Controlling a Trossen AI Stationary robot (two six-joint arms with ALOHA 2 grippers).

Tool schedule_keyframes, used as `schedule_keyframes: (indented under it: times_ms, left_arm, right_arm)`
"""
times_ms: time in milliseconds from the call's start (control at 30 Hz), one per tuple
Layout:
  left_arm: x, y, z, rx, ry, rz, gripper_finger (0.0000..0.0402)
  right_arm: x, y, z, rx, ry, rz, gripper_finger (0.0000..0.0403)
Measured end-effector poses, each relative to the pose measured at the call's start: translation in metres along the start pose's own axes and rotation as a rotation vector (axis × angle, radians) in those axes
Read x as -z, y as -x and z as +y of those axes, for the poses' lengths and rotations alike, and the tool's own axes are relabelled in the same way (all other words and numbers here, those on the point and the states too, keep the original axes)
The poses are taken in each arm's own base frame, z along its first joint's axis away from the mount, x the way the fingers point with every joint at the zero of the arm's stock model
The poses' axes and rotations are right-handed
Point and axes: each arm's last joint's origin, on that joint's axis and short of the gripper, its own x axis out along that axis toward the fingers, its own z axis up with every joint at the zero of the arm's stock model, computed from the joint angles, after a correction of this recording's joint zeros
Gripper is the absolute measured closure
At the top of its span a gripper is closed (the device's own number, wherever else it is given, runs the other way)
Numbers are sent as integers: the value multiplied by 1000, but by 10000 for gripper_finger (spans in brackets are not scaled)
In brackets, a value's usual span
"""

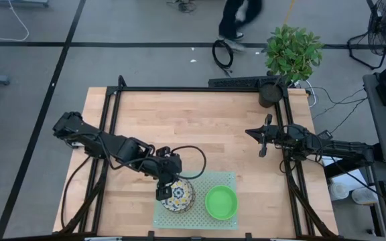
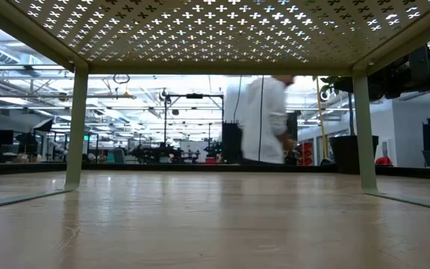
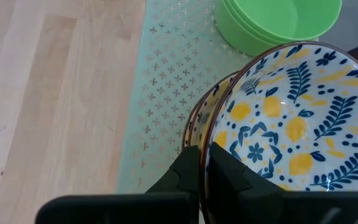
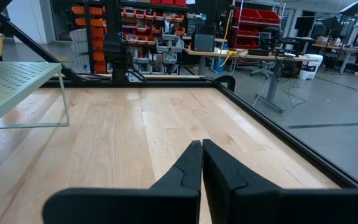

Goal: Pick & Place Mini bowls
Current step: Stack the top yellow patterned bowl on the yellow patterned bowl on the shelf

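Note:
A stack of white bowls with blue-and-yellow flowers (image 1: pixel 179 195) sits on the pale-green perforated rack (image 1: pixel 200 179) near the table's near edge. A stack of plain green bowls (image 1: pixel 221 202) stands to its right, also on the rack. My left gripper (image 1: pixel 163 189) is at the left side of the floral stack and is shut on the top floral bowl (image 3: pixel 291 118). A lower floral bowl (image 3: pixel 199 121) shows just beneath it, and the green bowls (image 3: pixel 272 18) lie beyond. My right gripper (image 1: pixel 263 142) waits shut over the table's right part, touching nothing. My left gripper pinches the top floral bowl's rim (image 3: pixel 209 148) on its left side, one finger (image 3: pixel 235 177) inside the bowl and one finger (image 3: pixel 184 171) outside. The bowl sits over the lower floral bowl, slightly offset. Whether it is lifted off the lower bowl cannot be told.
The rack stands on thin legs (image 2: pixel 76 127), raised above the wooden table (image 1: pixel 200 127). A black frame runs round the table's edges. A potted plant (image 1: pixel 292 53) stands at the far right corner. A person (image 2: pixel 263 119) walks beyond the far edge.

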Motion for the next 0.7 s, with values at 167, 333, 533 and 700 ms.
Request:
schedule_keyframes:
  times_ms: [167, 333, 533, 700]
  left_arm:
    - [1, -13, -1, -13, -3, 37, 389]
    - [0, -27, -3, 26, -11, 69, 389]
    - [0, -28, -3, 27, 12, 76, 389]
    - [2, -27, -2, 14, 45, 97, 389]
  right_arm:
    - [0, 0, 0, 0, 0, 0, 403]
    - [0, 0, 0, 0, 0, 2, 403]
    - [0, 0, 0, 0, 0, 2, 403]
    - [0, 0, 0, 0, 0, 1, 403]
